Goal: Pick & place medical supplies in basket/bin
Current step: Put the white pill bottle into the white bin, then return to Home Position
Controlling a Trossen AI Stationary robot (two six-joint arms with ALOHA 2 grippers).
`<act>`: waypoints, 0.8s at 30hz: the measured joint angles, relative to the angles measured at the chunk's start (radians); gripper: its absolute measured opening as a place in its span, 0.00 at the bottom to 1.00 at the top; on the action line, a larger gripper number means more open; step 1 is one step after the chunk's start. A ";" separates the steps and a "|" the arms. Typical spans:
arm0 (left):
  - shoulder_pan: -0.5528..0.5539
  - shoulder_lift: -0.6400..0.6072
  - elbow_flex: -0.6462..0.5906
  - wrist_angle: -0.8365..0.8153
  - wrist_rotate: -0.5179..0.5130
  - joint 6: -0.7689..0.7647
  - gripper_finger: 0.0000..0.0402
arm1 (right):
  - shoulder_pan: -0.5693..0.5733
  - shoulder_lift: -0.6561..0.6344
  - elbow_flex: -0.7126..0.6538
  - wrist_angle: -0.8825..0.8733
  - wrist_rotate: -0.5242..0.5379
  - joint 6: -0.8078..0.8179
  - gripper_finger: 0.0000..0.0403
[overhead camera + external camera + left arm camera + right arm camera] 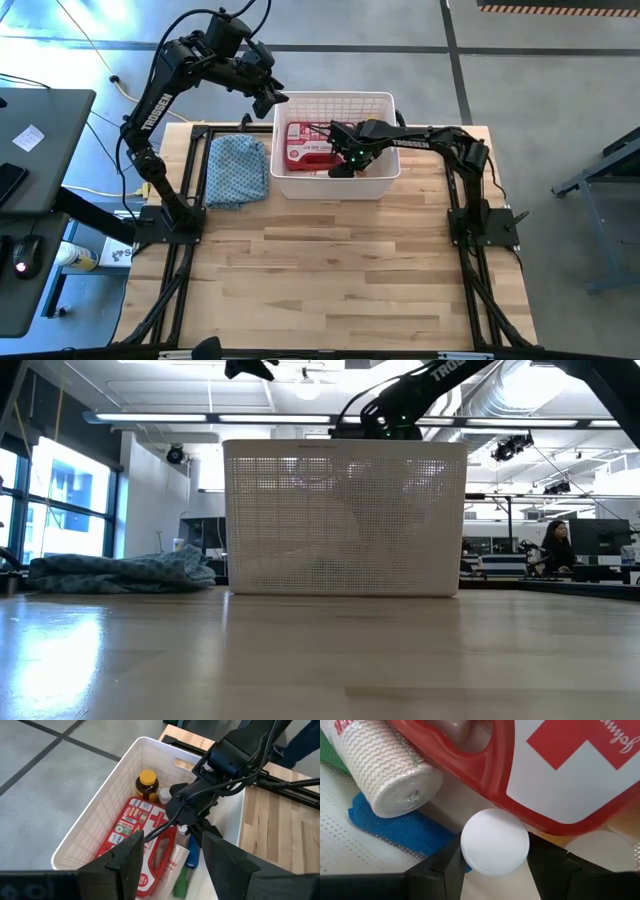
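The white basket stands at the table's far middle. In it lie the red first-aid case with its red cross, an amber yellow-capped bottle, a bandage roll, a blue roll and a green one. My right gripper reaches down into the basket and is still part open around a small white pill bottle beside the case. A second white bottle stands next to it. My left gripper hangs open above the basket's far left corner, holding nothing. My right gripper has the white pill bottle between its two fingers, one on each side just under the round cap's rim. The fingers come from above, pointing down. The bottle stands upright, cap toward the wrist. The cap hides whether its base is on the basket's floor.
A blue patterned cloth lies crumpled on the table left of the basket. The near half of the wooden table is bare. The basket's slotted near wall hides its contents from the low view.
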 joint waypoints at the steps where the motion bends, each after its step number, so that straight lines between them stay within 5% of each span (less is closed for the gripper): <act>1: 0.000 0.000 0.000 0.000 0.000 0.000 0.58 | 0.000 0.000 0.000 0.001 -0.002 0.000 0.45; 16: 0.000 0.000 0.000 0.008 -0.009 0.025 0.58 | -0.001 -0.016 0.000 0.007 -0.034 0.030 0.63; 24: 0.000 0.000 0.000 0.007 -0.012 0.030 0.58 | -0.001 -0.076 0.000 0.014 -0.025 0.043 0.64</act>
